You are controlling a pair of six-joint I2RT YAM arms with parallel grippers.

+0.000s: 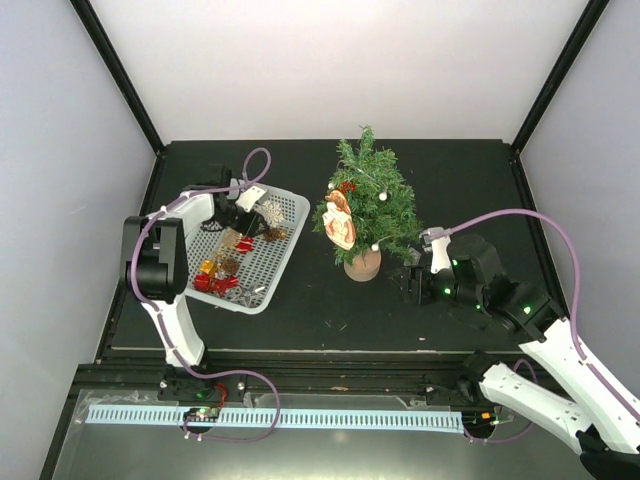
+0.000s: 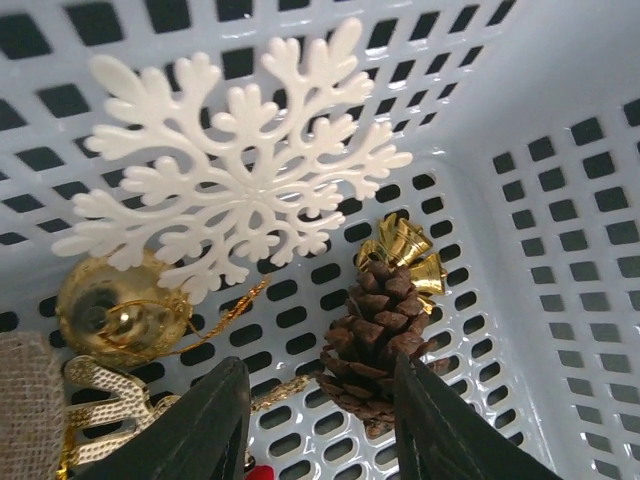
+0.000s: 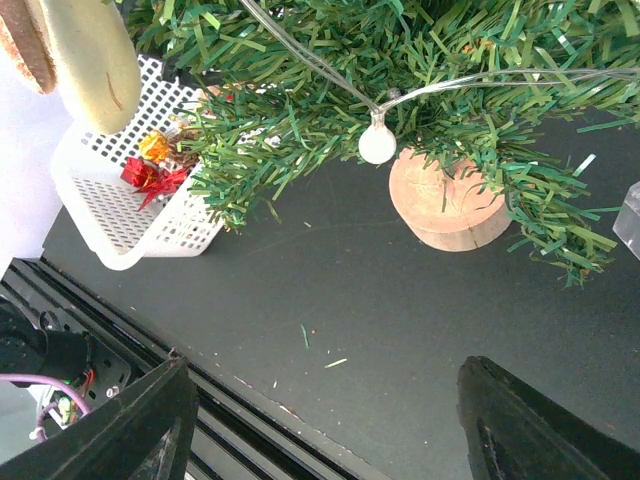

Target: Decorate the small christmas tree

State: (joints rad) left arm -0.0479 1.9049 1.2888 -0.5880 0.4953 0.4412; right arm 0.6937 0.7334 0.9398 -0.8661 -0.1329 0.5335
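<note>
Left gripper (image 2: 320,410) hung open and empty over the white basket (image 2: 580,200), pine cone (image 2: 375,335) just ahead of one finger.
The pick is likely best made by centring the jaws on the cone, clear of the snowflake (image 2: 235,185) and gold cord. Right gripper (image 3: 320,420) is held wide, empty, near the small christmas tree (image 1: 372,205), stood mid-table right of the basket. Black matte table (image 1: 460,180), white walls.

In the right wrist view the tree (image 3: 400,60) runs off the top edge, and its branches hide the 3 o'clock side of the basket (image 3: 110,215). A beige ornament (image 3: 85,50) is cropped at 11 o'clock. In the left wrist view a burlap piece (image 2: 25,400) is cut off at 8 o'clock, and the snowflake (image 2: 235,170) overlaps the gold ball (image 2: 110,315).
</note>
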